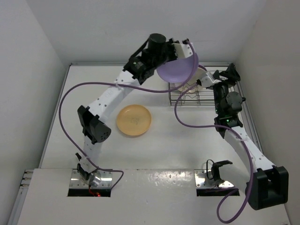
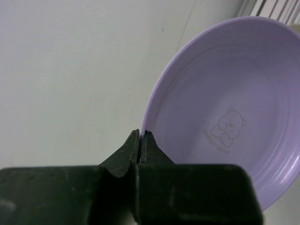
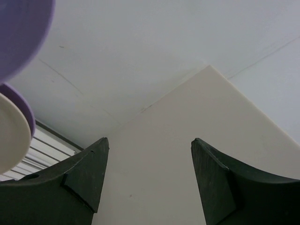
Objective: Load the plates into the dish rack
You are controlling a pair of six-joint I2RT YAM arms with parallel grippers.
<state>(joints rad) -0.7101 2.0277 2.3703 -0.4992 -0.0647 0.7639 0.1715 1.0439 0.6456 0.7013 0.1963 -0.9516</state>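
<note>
Lavender plate (image 2: 234,79) | bear print, "SWEET" legible | left gripper (image 2: 141,132) pinching rim

Lavender plate (image 1: 178,68) near dish rack (image 1: 191,101)

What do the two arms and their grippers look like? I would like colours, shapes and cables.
The left arm and the right arm have white links with round black joints. A purple cable loops beside each. The right arm shows a small green light. The left gripper and the right gripper have dark, wedge-shaped fingers.
</note>
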